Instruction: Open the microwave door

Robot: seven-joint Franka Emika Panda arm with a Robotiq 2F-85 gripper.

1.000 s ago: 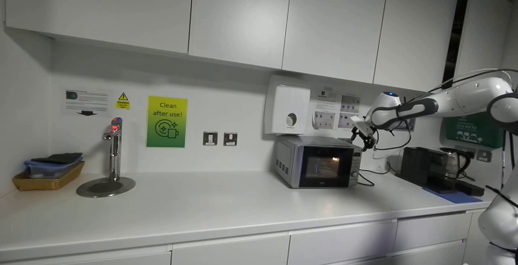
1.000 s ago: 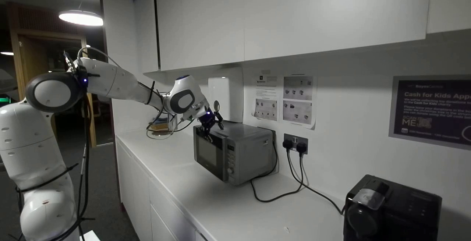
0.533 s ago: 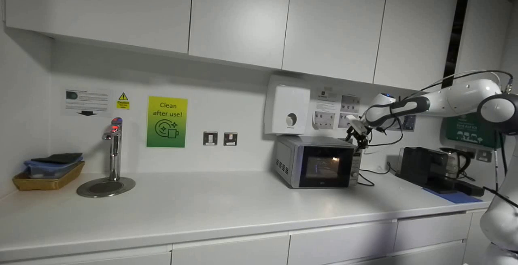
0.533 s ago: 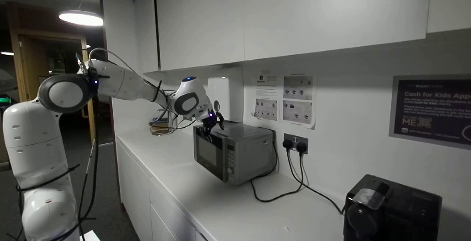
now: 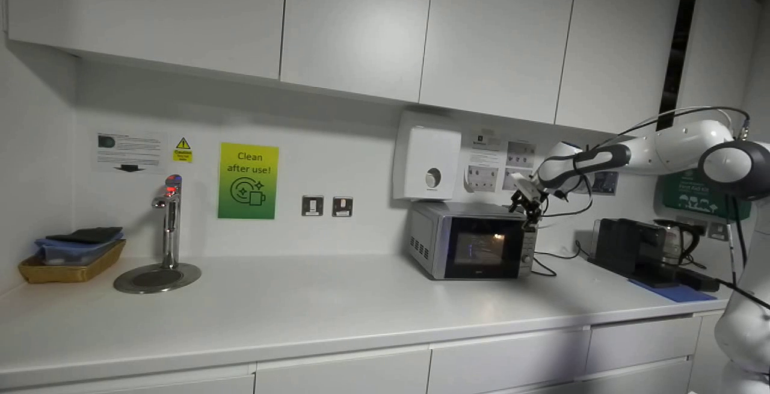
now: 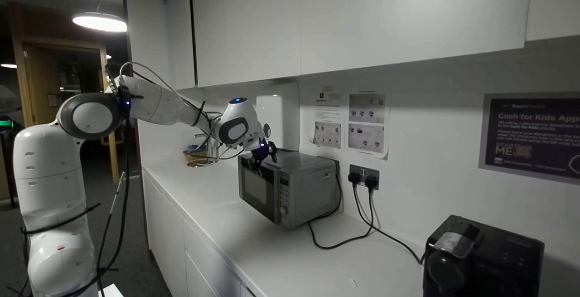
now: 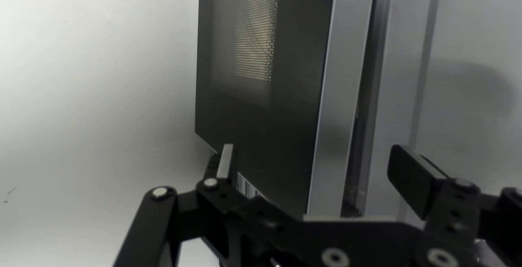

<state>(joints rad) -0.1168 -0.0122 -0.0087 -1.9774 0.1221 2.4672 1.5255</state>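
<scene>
Smooth white wall cupboards [image 5: 355, 27] stretch above a long white countertop [image 5: 301, 310] in both exterior views, and a glossy white robot arm [image 6: 50, 170] with rounded segments and grey joint covers reaches over it. On the countertop stands the boxy silver-grey metal microwave [image 6: 312, 188], well apart from a black box-shaped appliance [image 6: 482, 260]. The microwave's face carries the flat rectangular microwave door [image 5: 481, 248], near-black glass in a thin silver-grey frame, lying closed along the housing. A yellow-to-green paper sign [image 5: 247, 181] appears only in an exterior view. The black two-fingered gripper [image 7: 313, 148] is at the door's top edge, near the control panel [image 6: 284, 192], spread wide: in the wrist view one finger [image 7: 225, 165] overlaps the edge of the dark glass, the other finger [image 7: 410, 173] overlaps the flat metal top, and the door's brushed silver strip [image 7: 340, 95] runs through the much wider gap between them. Whether either finger touches the microwave cannot be told. The wrist view alone gives the narrow dark seam [image 7: 366, 95] behind that strip and the fine-dotted mesh [image 7: 255, 34] behind the glass. In an exterior view, a metal socket plate [image 6: 363, 172] holds two rounded black plugs [image 6: 354, 177], and in an exterior view a small amber spot of light [image 5: 498, 236] glows in the door's window.
</scene>
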